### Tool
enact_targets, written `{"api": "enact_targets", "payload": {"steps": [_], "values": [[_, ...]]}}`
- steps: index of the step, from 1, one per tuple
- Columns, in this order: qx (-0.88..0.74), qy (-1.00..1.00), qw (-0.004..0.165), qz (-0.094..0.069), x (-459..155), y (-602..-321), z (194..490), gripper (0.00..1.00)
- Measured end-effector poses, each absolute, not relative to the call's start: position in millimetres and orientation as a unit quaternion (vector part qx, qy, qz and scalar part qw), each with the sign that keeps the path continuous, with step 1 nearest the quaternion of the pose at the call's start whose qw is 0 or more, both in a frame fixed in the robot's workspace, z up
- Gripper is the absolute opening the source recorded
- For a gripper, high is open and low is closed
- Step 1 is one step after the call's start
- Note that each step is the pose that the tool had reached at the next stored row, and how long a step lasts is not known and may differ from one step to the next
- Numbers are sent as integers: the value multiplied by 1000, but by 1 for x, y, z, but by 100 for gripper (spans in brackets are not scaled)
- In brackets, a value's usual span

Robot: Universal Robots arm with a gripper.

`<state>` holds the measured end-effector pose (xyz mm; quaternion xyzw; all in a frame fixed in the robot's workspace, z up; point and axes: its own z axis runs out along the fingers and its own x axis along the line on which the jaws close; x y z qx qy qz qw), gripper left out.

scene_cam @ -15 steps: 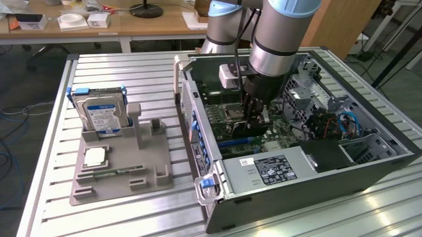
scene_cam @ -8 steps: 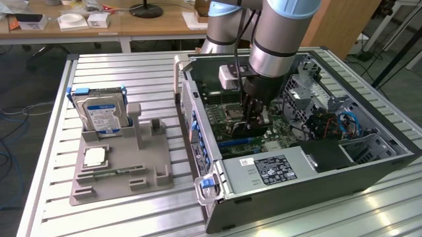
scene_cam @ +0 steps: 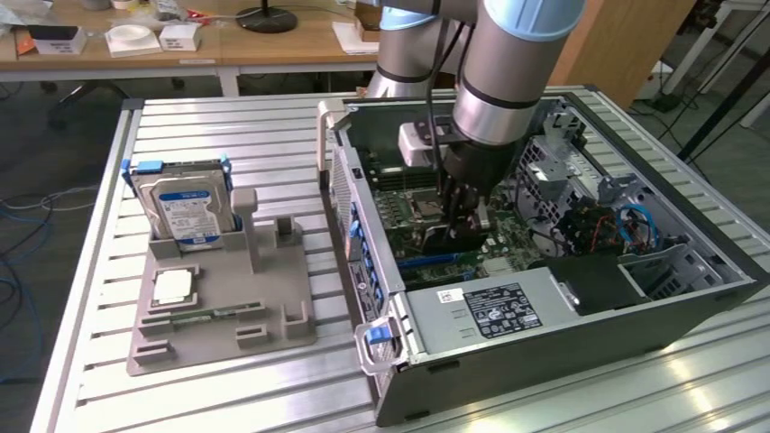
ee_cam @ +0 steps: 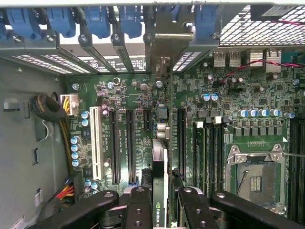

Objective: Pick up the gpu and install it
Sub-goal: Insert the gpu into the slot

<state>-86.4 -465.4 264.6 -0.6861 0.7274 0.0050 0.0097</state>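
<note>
My gripper (scene_cam: 459,224) reaches down into the open computer case (scene_cam: 673,298), over the motherboard (scene_cam: 529,244). It is shut on the gpu (ee_cam: 159,191), a thin dark card seen edge-on between the two black fingers (ee_cam: 138,207), with a green logo on it. The card stands upright over the expansion slots (ee_cam: 129,143), and its metal end bracket (ee_cam: 161,52) lies against the row of rear slot openings. Whether its edge sits in a slot I cannot tell. In the exterior view the gpu (scene_cam: 435,242) shows as a dark piece under the fingers.
A silver hard drive (scene_cam: 183,209) with a blue-white label stands in a grey fixture (scene_cam: 229,329) on the slatted table, with a small green memory stick (scene_cam: 207,316) lying on it. The power supply (scene_cam: 496,308) fills the case's near end. The CPU socket (ee_cam: 255,177) lies beside the memory slots.
</note>
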Motion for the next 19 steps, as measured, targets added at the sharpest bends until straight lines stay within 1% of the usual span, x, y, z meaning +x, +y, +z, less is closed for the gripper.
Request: {"api": "enact_targets", "payload": {"steps": [19], "values": [[-686, 727, 10, 4, -88, -462, 257, 26]]}}
